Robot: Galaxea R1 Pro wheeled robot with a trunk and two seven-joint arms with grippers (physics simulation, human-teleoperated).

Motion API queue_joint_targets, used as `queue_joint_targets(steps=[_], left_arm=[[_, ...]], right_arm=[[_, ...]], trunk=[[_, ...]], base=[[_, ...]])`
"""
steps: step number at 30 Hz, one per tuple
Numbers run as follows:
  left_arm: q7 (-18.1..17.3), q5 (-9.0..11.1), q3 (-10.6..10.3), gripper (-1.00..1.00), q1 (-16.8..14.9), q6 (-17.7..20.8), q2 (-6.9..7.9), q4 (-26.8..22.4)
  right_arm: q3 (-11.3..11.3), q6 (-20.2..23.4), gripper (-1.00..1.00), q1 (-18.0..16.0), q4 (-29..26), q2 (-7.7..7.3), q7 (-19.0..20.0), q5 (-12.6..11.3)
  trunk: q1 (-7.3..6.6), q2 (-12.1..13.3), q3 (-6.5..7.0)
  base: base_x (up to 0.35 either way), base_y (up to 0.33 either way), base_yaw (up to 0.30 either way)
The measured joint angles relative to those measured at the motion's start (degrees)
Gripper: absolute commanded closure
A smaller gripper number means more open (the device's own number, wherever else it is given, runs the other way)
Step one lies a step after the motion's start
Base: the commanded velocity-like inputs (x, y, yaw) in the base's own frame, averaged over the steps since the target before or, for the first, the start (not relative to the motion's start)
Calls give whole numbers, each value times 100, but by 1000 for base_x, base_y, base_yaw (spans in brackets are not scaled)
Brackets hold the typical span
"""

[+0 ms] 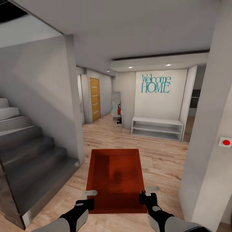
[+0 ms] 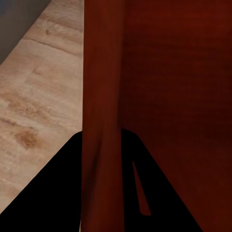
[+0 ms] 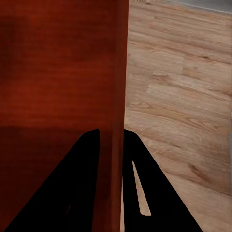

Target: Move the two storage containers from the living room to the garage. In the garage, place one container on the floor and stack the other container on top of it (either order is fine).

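Left end effector point(image 1: 86, 201) and right end effector point(image 1: 145, 197) each clamp storage container point(image 1: 116, 178) side walls, apparently above wood floor point(image 1: 161, 158).

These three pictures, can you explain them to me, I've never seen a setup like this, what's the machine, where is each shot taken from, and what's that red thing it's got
These are simulator renders from a wheeled robot with two arms, steered by a person. The large picture comes from a camera on its head, looking forward and down a hallway with a wood-plank floor, grey stairs, a white bench shelf and a "Welcome HOME" sign.

The red thing is an open-top plastic storage container, carried in front of the robot. The left gripper and right gripper each pinch one of its side walls near the closest end.

The two smaller pictures come from cameras near each gripper, looking along the fingers. In the left wrist view, dark fingers straddle the red wall; the right wrist view shows the same, fingers either side of the wall, with floor beyond.
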Motion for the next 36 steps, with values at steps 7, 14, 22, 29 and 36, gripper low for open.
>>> queue_joint_targets(steps=[7,14,22,29,36], left_arm=[[-1,4,-3,100,0,-3,2,-1],[-2,13,-14,100,0,-5,6,-2],[1,-2,4,100,0,-1,-1,0],[2,-8,11,100,0,0,-4,1],[1,-5,7,100,0,-5,-3,0]], right_arm=[[7,-1,100,-2,0,1,-1,-5],[28,-5,100,-3,2,6,-5,-28],[-10,1,100,-1,-1,-2,1,14],[-20,3,100,-1,-2,-5,5,24],[-8,-2,100,-2,-1,-3,2,13]], trunk=[[0,0,0],[0,0,0],[0,0,0],[0,0,0],[0,0,0]], base=[[322,0,0],[322,0,0],[322,0,0],[322,0,0],[322,0,0]])
